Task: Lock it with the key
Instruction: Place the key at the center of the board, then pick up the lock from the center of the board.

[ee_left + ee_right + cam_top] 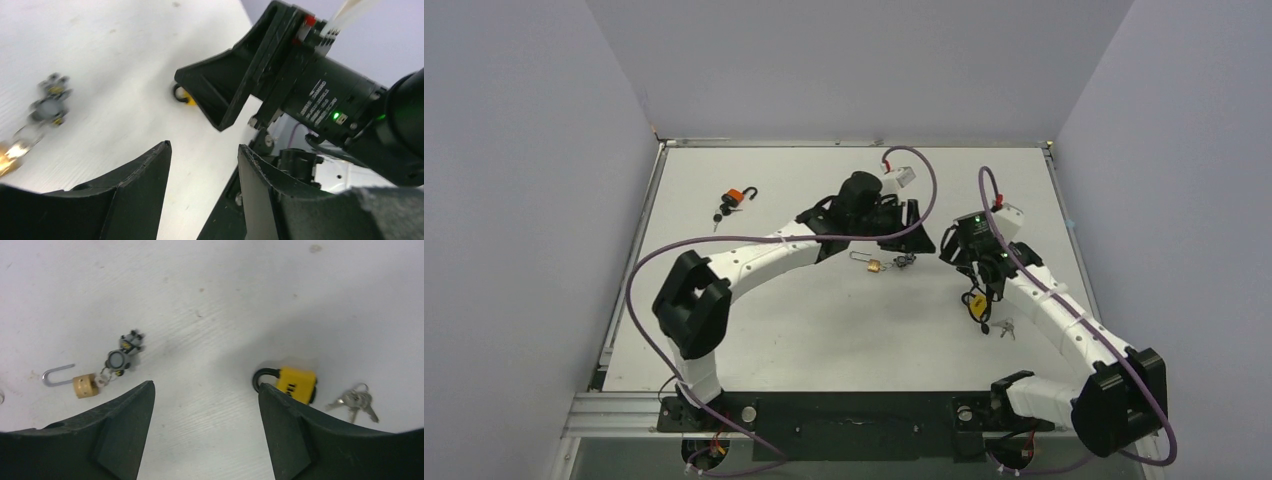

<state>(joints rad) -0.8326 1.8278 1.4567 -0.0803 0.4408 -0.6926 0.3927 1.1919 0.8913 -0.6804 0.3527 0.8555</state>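
Above the matte table (824, 330), left pincer (204, 150) and right pincer (206, 388) gape empty near a brass padlock (84, 385).

Three padlocks and their keys on a white tabletop (824, 330).
A small brass padlock (871, 264), its silver shackle open, lies near the middle, with a bunch of grey-headed keys (904, 262) right against it at its 3 o'clock. Toward 10 o'clock sits an orange padlock (737, 196) with a black shackle, dark keys (720, 214) just beside it. Toward 4 o'clock lies a yellow padlock (297, 384) with a black shackle, silver keys (355, 401) near it.
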